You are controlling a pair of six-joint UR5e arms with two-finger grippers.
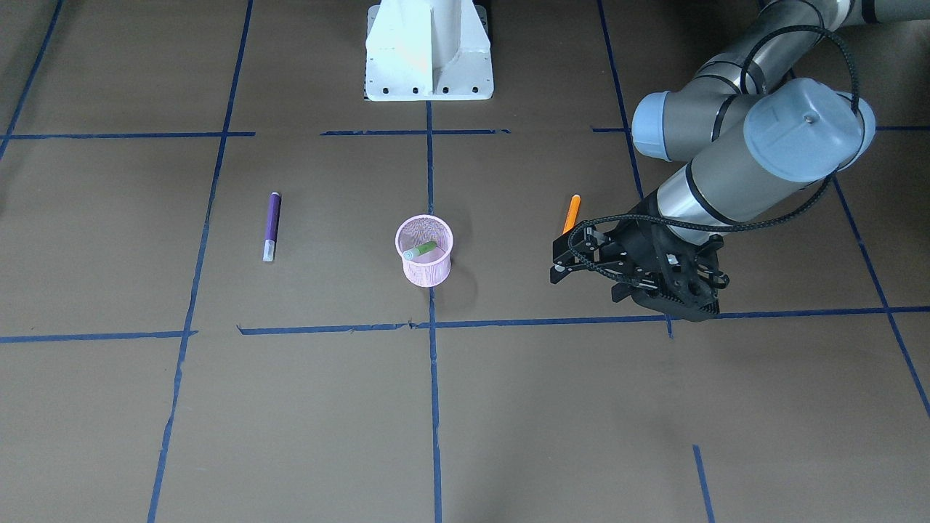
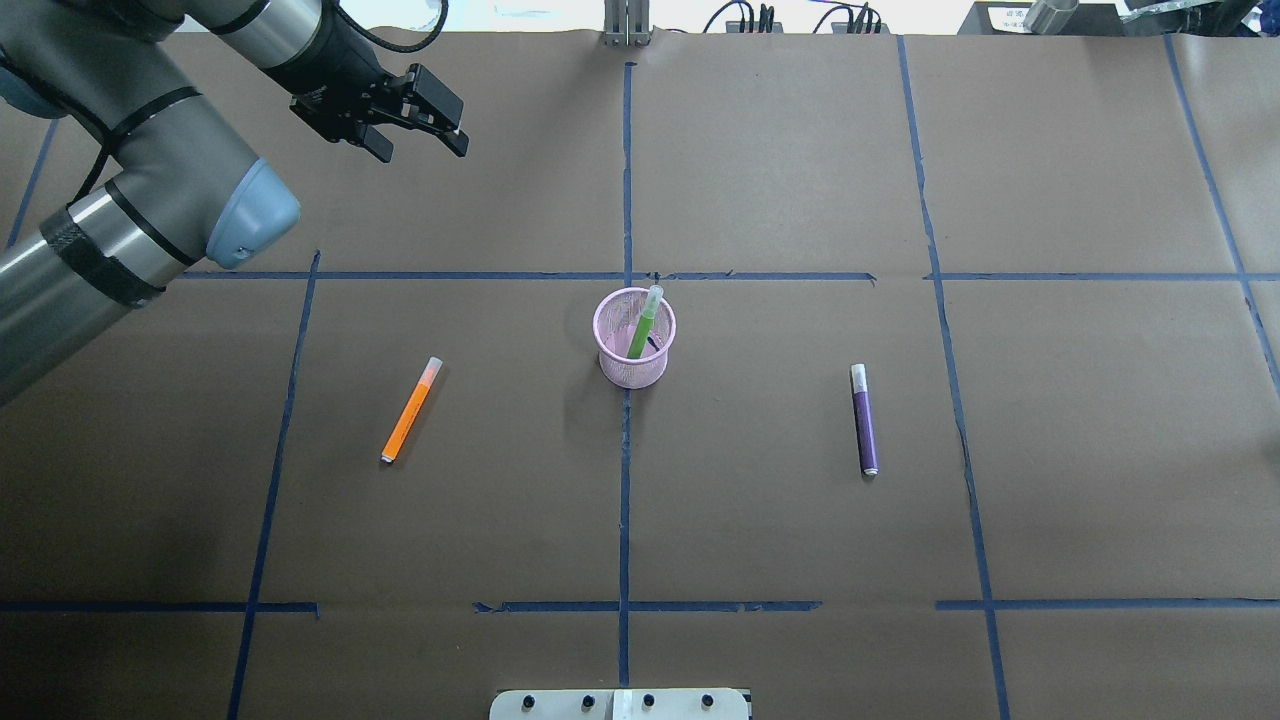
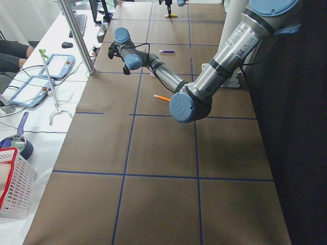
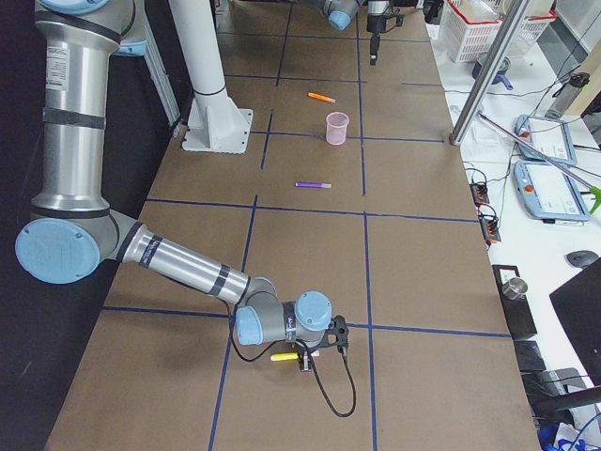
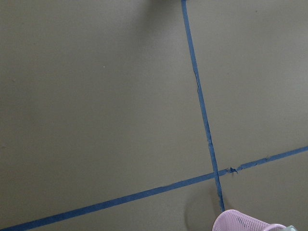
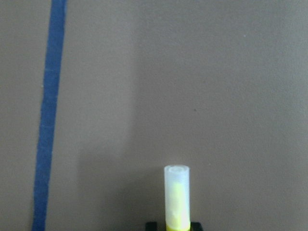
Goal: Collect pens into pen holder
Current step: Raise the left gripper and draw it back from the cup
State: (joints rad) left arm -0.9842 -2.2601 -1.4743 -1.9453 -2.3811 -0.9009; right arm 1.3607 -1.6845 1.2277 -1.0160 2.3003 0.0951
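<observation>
Green pen (image 2: 640, 335) is in the pen holder (image 2: 630, 370); the orange pen (image 2: 410, 412) left of it seems next. The released left gripper (image 1: 558, 261) must drop astride it; right gripper (image 4: 305, 357) is closing on a yellow pen (image 6: 176, 197)

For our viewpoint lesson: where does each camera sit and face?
Front: across table, facing robot base; left claw shows.
Overhead: behind robot, looking down; left claw shows.
Left side: table end; left arm near.
Right side: other end; right arm near.
Left wrist: looks at tape, pen holder rim; no body.
Right wrist: yellow pen between right claw's jaws.
Front and overhead share the green pen.
</observation>
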